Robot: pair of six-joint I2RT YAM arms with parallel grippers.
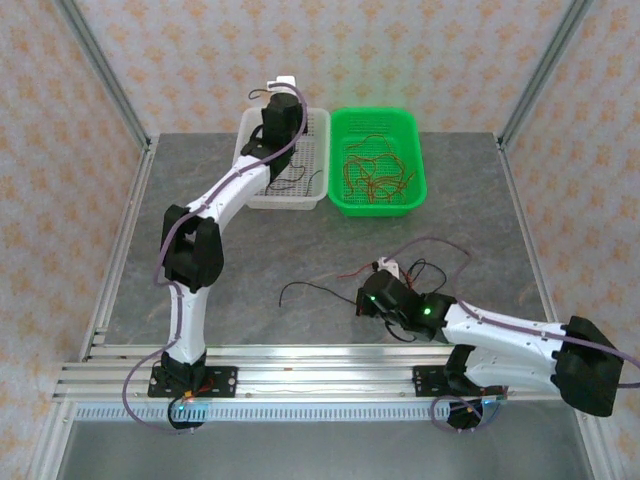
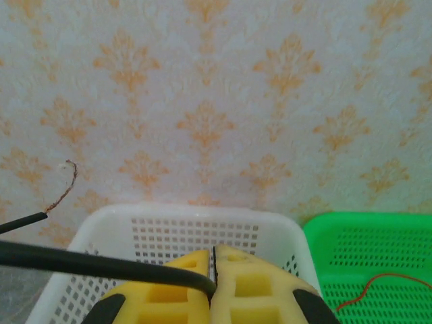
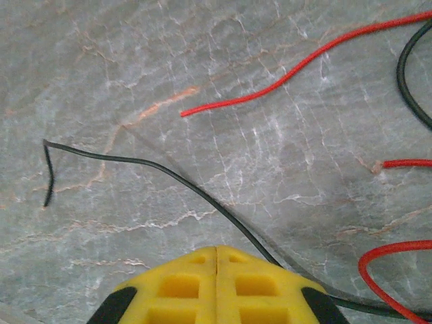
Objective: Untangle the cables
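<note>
Left gripper [image 2: 213, 260]: yellow foam fingers pressed together, pinching a thin black wire [image 2: 101, 264] that trails off left. It hangs raised over the white perforated plastic basket [image 1: 322, 128] at the far left, probably so the wire can drop in on release. A few black strands [image 1: 292, 180] already lie there. The green perforated plastic basket [image 1: 412, 125] just to its right holds curly red-orange wires [image 1: 378, 170], so the sort looks colour-based: black in white, red in green.

Right gripper [image 3: 216, 253]: fingers closed, with nothing visibly between them. It sits low over the grey marble-pattern table [image 1: 250, 260], near right. A long black wire [image 3: 169, 172] passes just beside its right finger; whether it is gripped I cannot tell. It hovers by the loose bunch of red and black cables [image 1: 415, 268]. A red wire [image 3: 283, 77] lies apart, farther off.
</note>
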